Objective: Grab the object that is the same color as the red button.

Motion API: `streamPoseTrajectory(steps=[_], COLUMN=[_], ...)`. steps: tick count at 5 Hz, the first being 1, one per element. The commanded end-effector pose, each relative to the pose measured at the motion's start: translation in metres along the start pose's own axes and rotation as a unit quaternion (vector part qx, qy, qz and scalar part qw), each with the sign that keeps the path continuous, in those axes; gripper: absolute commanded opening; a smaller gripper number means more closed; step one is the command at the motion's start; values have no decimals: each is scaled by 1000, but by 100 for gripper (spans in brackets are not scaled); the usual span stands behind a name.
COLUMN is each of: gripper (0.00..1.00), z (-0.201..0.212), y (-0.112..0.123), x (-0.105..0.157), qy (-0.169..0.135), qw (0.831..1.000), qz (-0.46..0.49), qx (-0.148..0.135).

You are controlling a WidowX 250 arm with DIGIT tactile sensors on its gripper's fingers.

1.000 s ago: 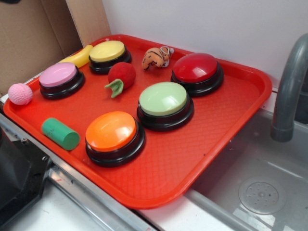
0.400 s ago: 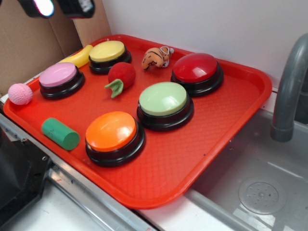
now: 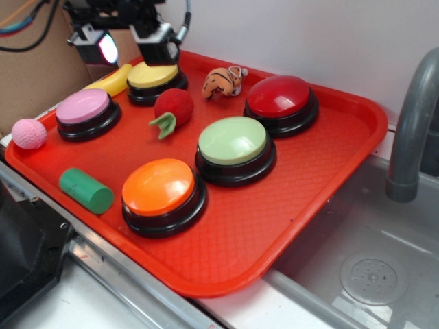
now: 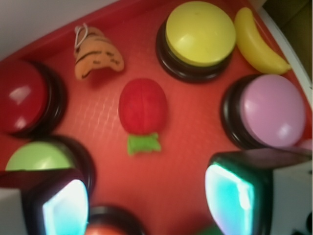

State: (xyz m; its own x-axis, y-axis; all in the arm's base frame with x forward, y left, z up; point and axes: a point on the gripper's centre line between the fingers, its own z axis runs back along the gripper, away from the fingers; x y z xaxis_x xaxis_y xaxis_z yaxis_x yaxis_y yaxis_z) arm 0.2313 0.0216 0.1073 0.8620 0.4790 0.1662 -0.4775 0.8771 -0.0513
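Observation:
The small fuzzy red plush toy (image 3: pixel 173 106) with a green felt leaf lies on the red tray (image 3: pixel 322 178), between the yellow button and the light green button. In the wrist view the toy (image 4: pixel 143 108) sits in mid-frame, its leaf toward me. The dark-red dome button (image 3: pixel 279 96) stands at the tray's back right, and at the wrist view's left edge (image 4: pixel 22 98). My gripper (image 3: pixel 128 41) hangs open and empty above the tray's back left, over the yellow button, up and left of the toy. In the wrist view the gripper (image 4: pixel 146 198) has its jaws wide apart.
On the tray: yellow button (image 3: pixel 153 73), pink button (image 3: pixel 84 107), light green button (image 3: pixel 232 141), orange button (image 3: pixel 158 187), orange striped tiger plush (image 3: pixel 221 81), yellow banana (image 3: pixel 114 80), green cylinder (image 3: pixel 85 190), pink ball (image 3: pixel 29 133). A sink with a grey faucet (image 3: pixel 411 130) lies to the right.
My gripper has come down into view from the top left, toward the tray's back left. Nothing on the tray has moved.

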Motion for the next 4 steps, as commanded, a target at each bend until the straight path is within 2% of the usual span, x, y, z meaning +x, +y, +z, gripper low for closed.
streamPoseTrajectory(steps=[1,2,3,4], gripper=[100,100,100,94], z=[-46,-60,-71,-78], y=[11,13,15,16], x=[27,31,33,33], qy=[-35,-43,-41,-37], qw=[998,997,997,996], qz=[41,54,63,71], qx=[9,28,32,30])
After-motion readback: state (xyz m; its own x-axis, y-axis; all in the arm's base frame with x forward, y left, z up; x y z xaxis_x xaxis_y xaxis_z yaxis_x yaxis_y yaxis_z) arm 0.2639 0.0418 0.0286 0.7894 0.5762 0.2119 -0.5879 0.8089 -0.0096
